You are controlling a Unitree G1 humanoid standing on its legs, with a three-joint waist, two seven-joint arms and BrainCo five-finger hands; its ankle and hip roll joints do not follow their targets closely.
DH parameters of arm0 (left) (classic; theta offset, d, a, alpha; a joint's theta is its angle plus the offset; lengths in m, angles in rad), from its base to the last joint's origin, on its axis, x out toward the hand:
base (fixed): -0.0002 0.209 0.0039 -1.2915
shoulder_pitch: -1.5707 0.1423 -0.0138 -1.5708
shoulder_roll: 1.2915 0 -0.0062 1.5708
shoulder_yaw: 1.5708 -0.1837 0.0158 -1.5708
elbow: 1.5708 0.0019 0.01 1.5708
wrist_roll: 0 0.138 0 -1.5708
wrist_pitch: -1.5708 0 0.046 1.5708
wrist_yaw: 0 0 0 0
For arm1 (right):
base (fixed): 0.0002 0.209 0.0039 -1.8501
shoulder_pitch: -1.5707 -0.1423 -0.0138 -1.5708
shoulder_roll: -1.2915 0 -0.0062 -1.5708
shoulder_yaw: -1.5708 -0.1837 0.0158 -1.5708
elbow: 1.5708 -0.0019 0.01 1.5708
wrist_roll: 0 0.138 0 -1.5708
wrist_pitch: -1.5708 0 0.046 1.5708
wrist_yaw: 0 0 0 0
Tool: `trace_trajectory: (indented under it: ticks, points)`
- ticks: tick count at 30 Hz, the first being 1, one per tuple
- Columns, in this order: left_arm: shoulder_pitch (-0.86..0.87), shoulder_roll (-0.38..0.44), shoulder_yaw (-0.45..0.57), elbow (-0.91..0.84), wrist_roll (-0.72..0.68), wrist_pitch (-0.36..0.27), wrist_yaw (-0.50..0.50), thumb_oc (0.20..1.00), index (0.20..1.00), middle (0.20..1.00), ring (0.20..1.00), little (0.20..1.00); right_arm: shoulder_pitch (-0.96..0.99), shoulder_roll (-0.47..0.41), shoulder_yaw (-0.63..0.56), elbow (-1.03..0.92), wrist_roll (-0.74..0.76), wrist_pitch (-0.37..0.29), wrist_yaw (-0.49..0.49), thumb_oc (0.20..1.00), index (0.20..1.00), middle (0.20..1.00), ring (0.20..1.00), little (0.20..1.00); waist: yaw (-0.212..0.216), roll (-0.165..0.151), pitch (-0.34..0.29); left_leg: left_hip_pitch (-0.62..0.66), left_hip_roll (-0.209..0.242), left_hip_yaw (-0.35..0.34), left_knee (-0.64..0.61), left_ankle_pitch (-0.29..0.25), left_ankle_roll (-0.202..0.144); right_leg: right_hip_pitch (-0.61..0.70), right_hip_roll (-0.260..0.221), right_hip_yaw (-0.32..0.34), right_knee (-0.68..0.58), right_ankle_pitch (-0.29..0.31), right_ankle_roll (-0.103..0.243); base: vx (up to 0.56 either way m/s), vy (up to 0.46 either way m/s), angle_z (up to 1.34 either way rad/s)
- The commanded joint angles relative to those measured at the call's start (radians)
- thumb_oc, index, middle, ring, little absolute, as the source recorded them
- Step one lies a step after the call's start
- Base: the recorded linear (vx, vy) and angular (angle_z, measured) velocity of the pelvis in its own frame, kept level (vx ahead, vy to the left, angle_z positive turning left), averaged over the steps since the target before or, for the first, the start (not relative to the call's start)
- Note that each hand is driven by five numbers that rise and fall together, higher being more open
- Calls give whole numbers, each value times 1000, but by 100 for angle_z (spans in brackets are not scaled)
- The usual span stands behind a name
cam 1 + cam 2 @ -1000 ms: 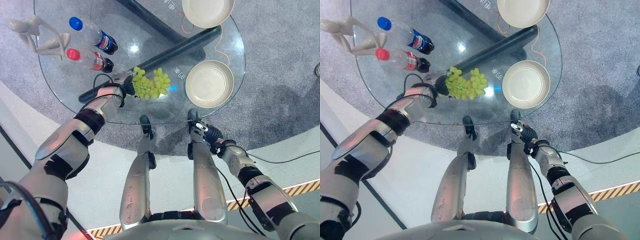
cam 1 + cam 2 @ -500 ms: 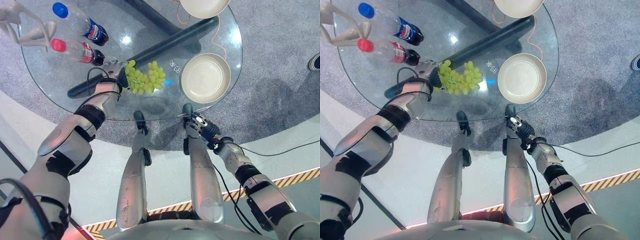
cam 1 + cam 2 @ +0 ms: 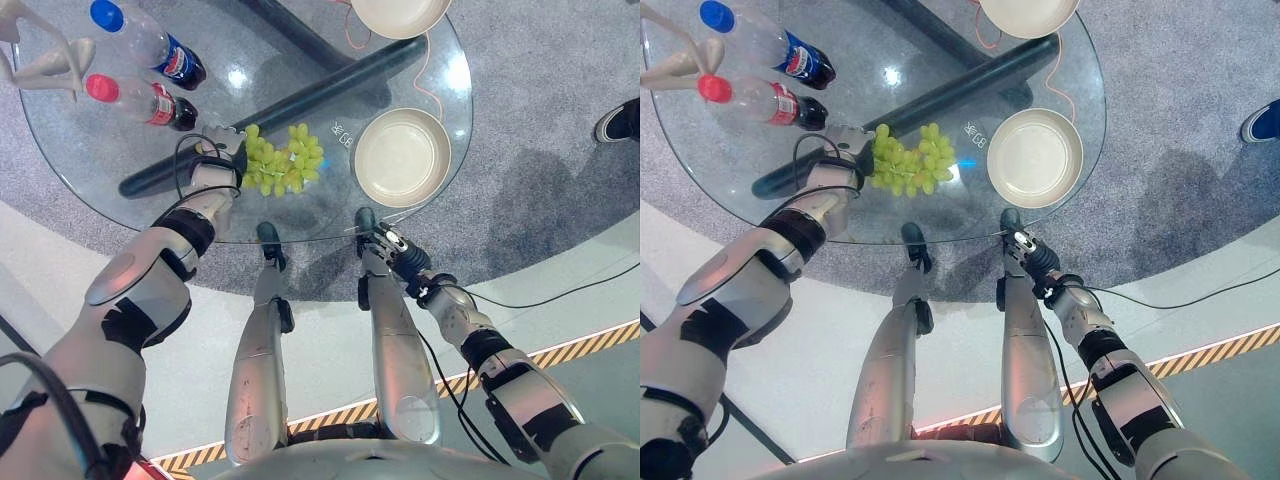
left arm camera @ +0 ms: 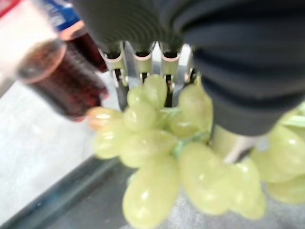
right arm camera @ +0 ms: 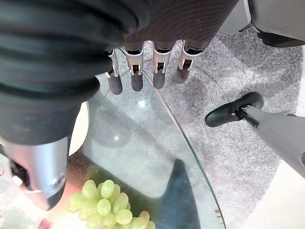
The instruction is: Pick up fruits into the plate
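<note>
1. The left hand is closing on the green grapes on the round glass counter.
2. Two cola bottles stand just behind the hand.
3. A cream plate sits near the grapes.
4. The right hand hangs by the counter edge, fingers straight.
5. Grey carpet lies below.

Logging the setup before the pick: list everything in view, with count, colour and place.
Grapes: one green bunch, mid-table, at the left hand.
Plates: two, cream; one right of the grapes, one at the far edge.
Bottles: two cola, red cap near, blue cap behind, far left.
Figurine: one, pale, far left edge.
Glass table: one, round.
Person's shoe: one, blue, right on the carpet.
Left hand: against the grapes.
Right hand: open, at the near table edge.
</note>
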Motion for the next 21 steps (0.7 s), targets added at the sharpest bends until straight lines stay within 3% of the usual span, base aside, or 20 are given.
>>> trace_trajectory:
  ticks: [1, 12, 21]
  points:
    - [35, -22, 18, 67, -4, 3, 0, 200, 200, 200, 200, 200, 3, 4, 10, -37, 16, -7, 19, 1000, 1000, 1000, 1000, 1000, 0, -24, 21, -17, -41, -45, 102, -86, -10, 42, 86, -20, -76, 85, -9, 0, 0, 0]
    - [56, -46, 24, 137, -64, -37, 80, 200, 200, 200, 200, 200, -17, 16, 18, -12, 36, -4, 28, 1000, 1000, 1000, 1000, 1000, 6, -32, 21, 0, -37, -48, 98, -86, -12, 59, 88, -24, -76, 81, -10, 0, 0, 0]
    - [79, -50, 45, 150, -158, -118, 143, 200, 200, 200, 200, 200, -22, 24, 19, 0, 35, -15, 46, 1000, 1000, 1000, 1000, 1000, 17, -22, 21, 35, -39, -51, 79, -83, -8, 91, 88, -31, -71, 68, -12, 0, 0, 0]
